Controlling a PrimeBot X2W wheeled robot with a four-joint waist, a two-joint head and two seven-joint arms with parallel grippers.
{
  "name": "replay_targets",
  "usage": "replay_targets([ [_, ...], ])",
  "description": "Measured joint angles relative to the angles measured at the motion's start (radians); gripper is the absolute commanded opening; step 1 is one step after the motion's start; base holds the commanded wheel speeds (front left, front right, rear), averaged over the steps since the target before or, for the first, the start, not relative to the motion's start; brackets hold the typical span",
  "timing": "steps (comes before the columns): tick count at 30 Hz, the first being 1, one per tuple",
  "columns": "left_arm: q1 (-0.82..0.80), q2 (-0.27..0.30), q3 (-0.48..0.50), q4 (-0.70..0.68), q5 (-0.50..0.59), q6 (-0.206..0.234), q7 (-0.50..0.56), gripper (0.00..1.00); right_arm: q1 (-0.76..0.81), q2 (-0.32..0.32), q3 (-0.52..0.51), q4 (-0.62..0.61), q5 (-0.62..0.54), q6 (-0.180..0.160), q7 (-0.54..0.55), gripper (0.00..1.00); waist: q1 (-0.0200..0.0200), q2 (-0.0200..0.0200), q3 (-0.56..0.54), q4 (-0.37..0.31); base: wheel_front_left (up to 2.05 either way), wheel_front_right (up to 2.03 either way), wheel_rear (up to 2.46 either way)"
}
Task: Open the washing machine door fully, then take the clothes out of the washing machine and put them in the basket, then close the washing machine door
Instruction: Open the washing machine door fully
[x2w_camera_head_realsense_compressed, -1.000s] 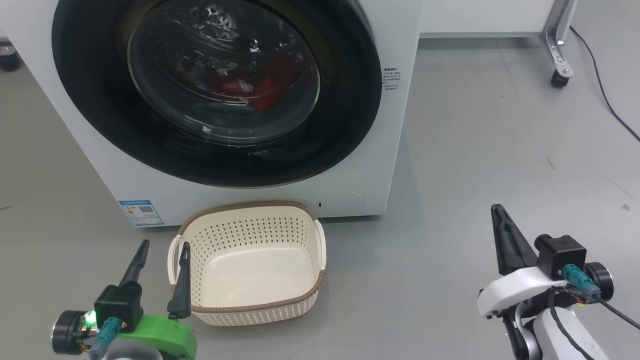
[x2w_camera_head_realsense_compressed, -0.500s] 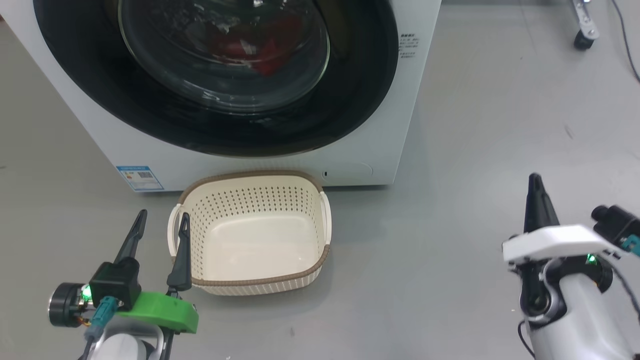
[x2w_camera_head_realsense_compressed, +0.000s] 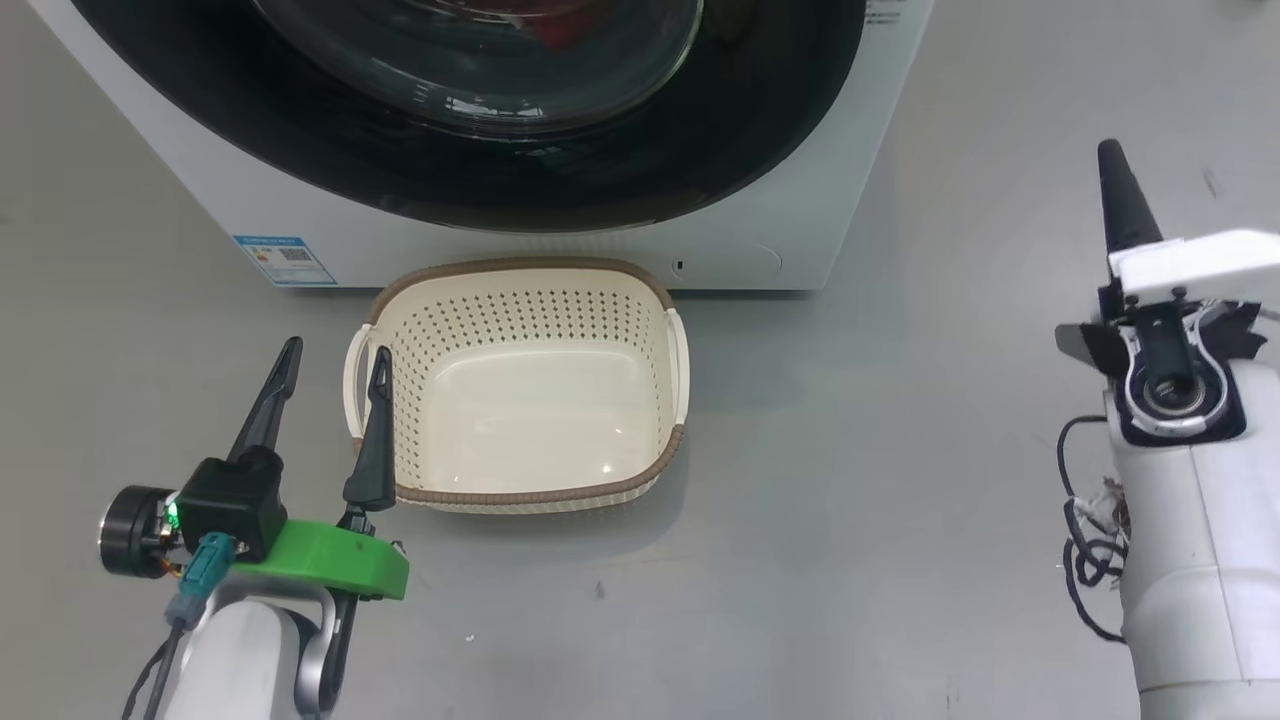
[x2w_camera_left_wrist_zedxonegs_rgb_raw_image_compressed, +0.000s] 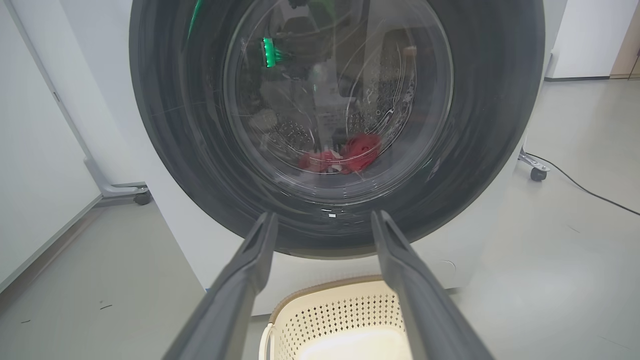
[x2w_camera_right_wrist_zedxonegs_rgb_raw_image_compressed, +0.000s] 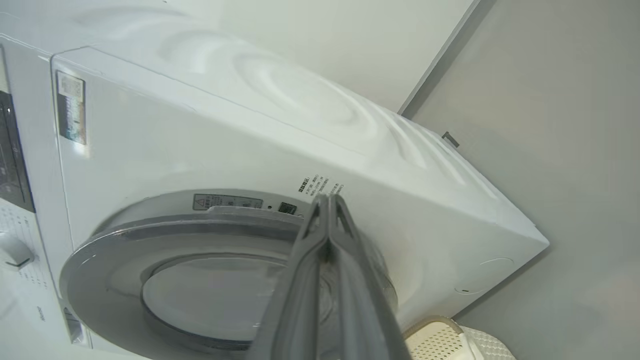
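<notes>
The washing machine (x2w_camera_head_realsense_compressed: 770, 240) is a big white box. Its round black washing machine door (x2w_camera_head_realsense_compressed: 300, 140) is shut flat against the front of the washing machine. The door has a clear glass bowl in the middle.

The clothes (x2w_camera_left_wrist_zedxonegs_rgb_raw_image_compressed: 350, 152) are red. They lie inside the washing machine, low down in the steel drum, and you can see them through the glass.

The basket (x2w_camera_head_realsense_compressed: 520, 265) is cream with little holes and a brown rim. It sits on the grey floor (x2w_camera_head_realsense_compressed: 850, 450) right in front of the washing machine, just under the door. The inside of the basket is bare. A small blue sticker (x2w_camera_head_realsense_compressed: 283, 258) is on the bottom left corner of the washing machine.

The left gripper (x2w_camera_head_realsense_compressed: 337, 349) hangs in front of the washing machine, near its bottom left corner. Its two dark fingers (x2w_camera_left_wrist_zedxonegs_rgb_raw_image_compressed: 250, 270) are spread wide apart and point at the washing machine door. They hold nothing.

The right gripper (x2w_camera_head_realsense_compressed: 1110, 155) is out past the right side of the washing machine, well apart from it. Its two fingers (x2w_camera_right_wrist_zedxonegs_rgb_raw_image_compressed: 327, 210) are pressed tight together. They hold nothing. In the right wrist view they point toward the right edge of the washing machine door.
</notes>
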Motion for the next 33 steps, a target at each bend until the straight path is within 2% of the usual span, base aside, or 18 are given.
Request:
replay_targets([
  [6, -0.033, -0.003, -0.011, -0.003, 0.0, -0.001, 0.0, 1.0, -0.12, -0.006, -0.028, 0.007, 0.133, 0.0, 0.122, 0.0, 0.0, 0.0, 0.045, 0.031, 0.0, 0.0, 0.0],
  [14, -0.06, -0.007, -0.026, -0.008, 0.0, -0.009, 0.0, 1.0, -0.275, -0.037, -0.026, 0.018, 0.187, -0.002, 0.252, 0.0, 0.0001, 0.0, 0.098, 0.075, 0.0, 0.0, 0.0],
  [28, -0.11, -0.014, -0.063, -0.016, -0.001, -0.01, 0.0, 1.0, -0.482, -0.123, 0.001, 0.09, 0.225, -0.104, 0.441, 0.0, 0.0, 0.0, 0.183, 0.138, 0.0, 0.0, 0.0],
  [33, -0.12, -0.015, -0.081, -0.02, -0.015, -0.01, 0.0, 1.0, -0.533, -0.151, 0.015, 0.12, 0.23, -0.126, 0.496, 0.0, 0.0, 0.0, 0.208, 0.16, 0.0, 0.0, 0.0],
])
